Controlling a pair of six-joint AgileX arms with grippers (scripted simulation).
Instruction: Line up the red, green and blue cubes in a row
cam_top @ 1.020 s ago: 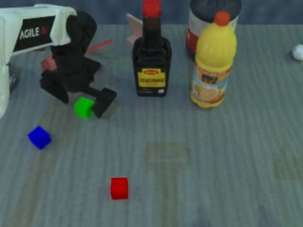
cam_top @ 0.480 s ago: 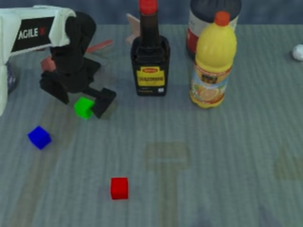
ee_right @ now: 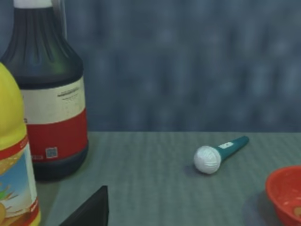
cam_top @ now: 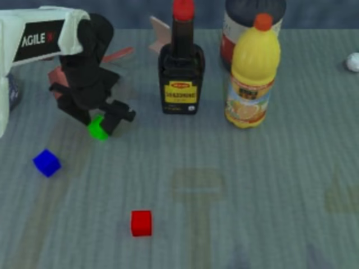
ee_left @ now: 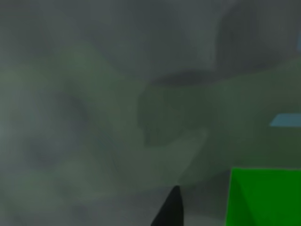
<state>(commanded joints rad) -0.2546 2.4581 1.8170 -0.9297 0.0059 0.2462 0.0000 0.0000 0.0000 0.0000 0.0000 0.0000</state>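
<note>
Grey tabletop, bottles behind. Left gripper seems pinched on the green cube. A corner-only hold could let it slip.

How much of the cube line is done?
Nothing is lined up yet. The left claw has closed on the small glossy green cube at the table's left. The small glossy blue cube and small glossy red cube sit scattered and untouched. All three need placing in a row. The right claw isn't visible from above.
</note>
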